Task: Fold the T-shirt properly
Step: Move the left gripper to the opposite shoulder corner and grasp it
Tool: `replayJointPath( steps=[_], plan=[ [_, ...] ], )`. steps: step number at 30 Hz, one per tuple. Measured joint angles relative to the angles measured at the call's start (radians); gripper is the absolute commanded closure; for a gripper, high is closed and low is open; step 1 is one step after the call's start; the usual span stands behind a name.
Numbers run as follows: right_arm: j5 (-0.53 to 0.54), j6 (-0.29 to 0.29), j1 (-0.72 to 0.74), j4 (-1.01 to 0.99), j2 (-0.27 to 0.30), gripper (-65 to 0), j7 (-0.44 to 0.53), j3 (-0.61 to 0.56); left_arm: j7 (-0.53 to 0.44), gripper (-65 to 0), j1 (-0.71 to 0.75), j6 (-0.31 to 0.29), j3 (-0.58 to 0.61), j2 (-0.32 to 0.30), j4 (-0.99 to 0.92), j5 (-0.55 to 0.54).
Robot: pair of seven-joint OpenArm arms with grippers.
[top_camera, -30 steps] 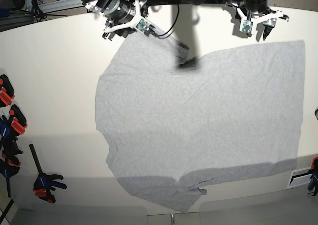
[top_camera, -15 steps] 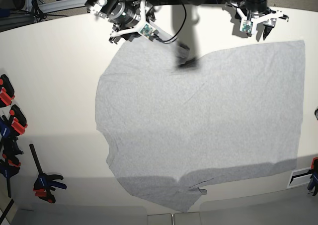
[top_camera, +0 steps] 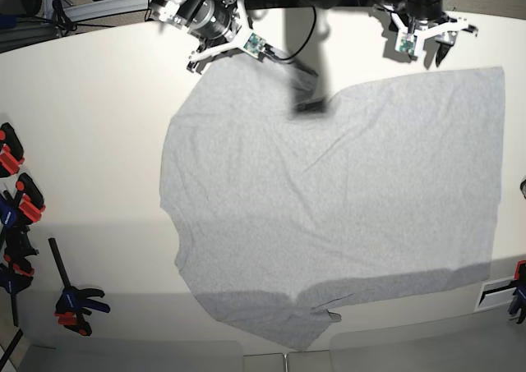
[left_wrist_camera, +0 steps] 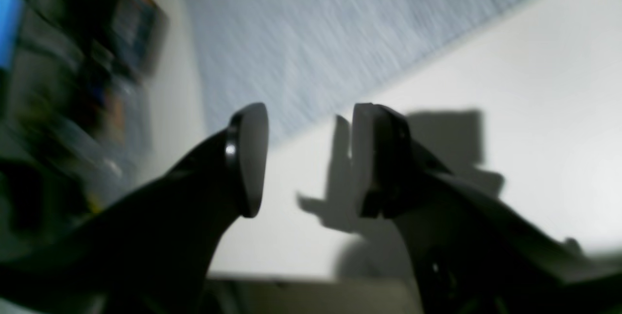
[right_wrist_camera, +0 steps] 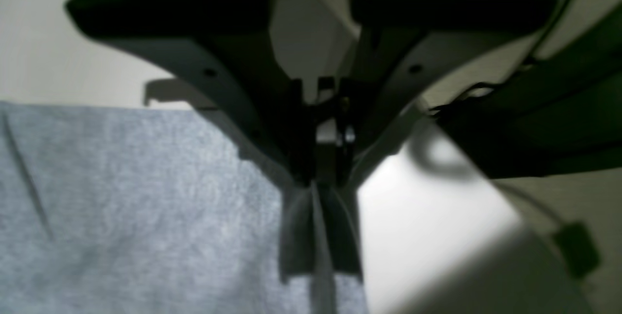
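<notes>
Along the near left edge of the bench (top_camera: 99, 142) lie several black clamps with orange-red grips (top_camera: 76, 302), set apart from the cloth. The T-shirt (top_camera: 345, 199) is spread flat, plain grey side up, over the middle and right of the bench, with no lettering in view. Its near edge falls into the shadow band along the bench's near edge, and a small fold or tag sticks out there. Its right edge runs straight, close to the bench's right edge, and a sleeve bulges toward the left side. A few shallow creases cross the middle.

At the far edge, a dark shadow patch lies on the cloth near its top middle. The right gripper (right_wrist_camera: 318, 236) sits at the far left corner of the shirt. In its wrist view the two fingers are pressed together right at the cloth's edge, and they seem to pinch the hem, though the blur makes that hard to confirm. The left gripper (left_wrist_camera: 308, 158) hangs over bare bench just beyond the shirt's far right edge, its fingers (left_wrist_camera: 250, 158) spread wide with nothing between them. The grey fabric lies a little past their tips.
</notes>
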Motion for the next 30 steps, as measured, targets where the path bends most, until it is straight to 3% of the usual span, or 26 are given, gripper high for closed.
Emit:
replayJointPath(
  steps=[4, 7, 12, 17, 20, 26, 30],
  plan=[
    [-0.074, -0.062, 0.001, 0.0, 0.001, -1.2, -0.004, -0.001, -0.067, -26.0, 0.0, 0.001, 0.0, 0.0, 0.0, 0.09],
    [-0.088, -0.062, 0.001, 0.0, 0.001, -0.2, -0.004, -0.001, -0.065, -26.0, 0.0, -0.001, 0.0, -0.007, 0.0, 0.089],
    [-0.092, -0.065, 0.001, 0.0, 0.003, 0.0, -0.005, 0.001, 0.042, -26.0, -0.003, -0.002, 0.0, -0.135, 0.0, 0.089],
    [-0.092, -0.06, 0.002, 0.0, 0.003, 0.0, -0.005, 0.001, 0.031, -26.0, -0.002, -0.003, 0.0, -0.297, 0.0, 0.01],
    [-0.093, -0.061, 0.001, 0.0, 0.003, 0.0, -0.005, 0.002, 0.023, -26.0, -0.003, -0.057, -0.003, -0.396, -0.024, -0.01],
    [-0.095, -0.061, 0.001, 0.0, 0.003, 0.0, -0.006, 0.002, 0.003, -26.0, -0.002, -0.293, -0.064, -0.519, -0.189, -0.077],
    [-0.096, -0.061, 0.0, 0.0, 0.003, 0.0, -0.012, 0.003, -0.022, -26.0, -0.001, -0.32, -0.086, -0.593, -0.329, -0.092]
  ],
)
